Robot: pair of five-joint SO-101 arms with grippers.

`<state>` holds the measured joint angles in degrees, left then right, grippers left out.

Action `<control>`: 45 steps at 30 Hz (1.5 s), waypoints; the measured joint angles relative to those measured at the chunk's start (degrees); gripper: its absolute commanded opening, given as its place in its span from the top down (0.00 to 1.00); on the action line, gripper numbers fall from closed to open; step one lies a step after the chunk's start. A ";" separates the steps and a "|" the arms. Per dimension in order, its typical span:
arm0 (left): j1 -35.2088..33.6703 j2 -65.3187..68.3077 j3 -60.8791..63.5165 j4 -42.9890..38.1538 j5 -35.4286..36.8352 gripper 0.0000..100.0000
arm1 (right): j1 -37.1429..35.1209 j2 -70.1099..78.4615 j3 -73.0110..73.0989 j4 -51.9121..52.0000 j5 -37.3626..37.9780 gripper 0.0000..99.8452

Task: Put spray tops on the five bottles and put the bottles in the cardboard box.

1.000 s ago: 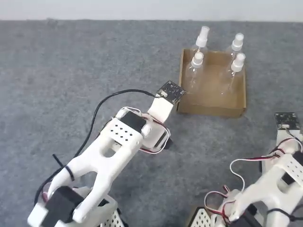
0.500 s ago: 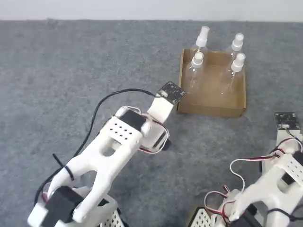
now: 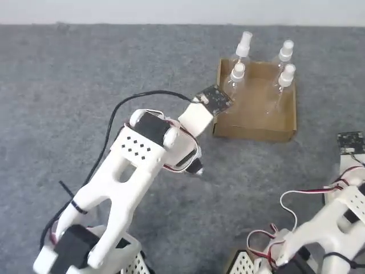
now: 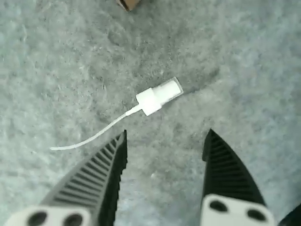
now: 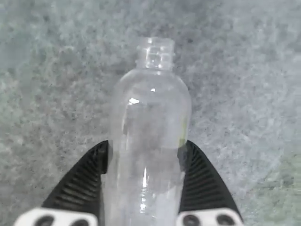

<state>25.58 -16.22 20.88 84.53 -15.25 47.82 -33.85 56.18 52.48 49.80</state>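
Observation:
A loose white spray top with its thin tube lies flat on the grey carpet. My left gripper hangs open just above and short of it, touching nothing. A clear uncapped bottle sits between the fingers of my right gripper, which is shut on its body with the threaded neck pointing away. The cardboard box stands at the back right and holds several capped bottles. The left arm stretches toward the box's near left corner; the right arm is at the lower right.
Grey carpet covers the table. A corner of the box shows just beyond the spray top. The left arm's black cable loops over the carpet. Open carpet lies to the left and between the arms.
The left arm has lifted and swung its wrist a little toward the box. The right arm has shifted slightly toward the near right edge.

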 measured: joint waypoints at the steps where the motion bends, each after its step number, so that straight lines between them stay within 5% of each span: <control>1: 0.00 0.00 0.00 0.00 -0.53 0.76 | 0.00 0.09 -0.18 -0.44 0.00 0.99; 17: 0.00 0.70 11.16 -14.15 -8.35 0.76 | -2.55 36.92 -29.89 -0.18 -2.55 0.99; 28: -0.09 0.97 18.73 -21.89 -17.23 0.76 | -7.12 38.77 -31.38 0.70 -2.55 0.99; 45: -1.49 16.97 15.12 -28.48 -19.60 0.76 | -6.95 38.77 -31.38 0.70 -2.55 0.99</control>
<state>24.09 0.75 36.00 56.04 -34.86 40.88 4.92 24.79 53.19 47.25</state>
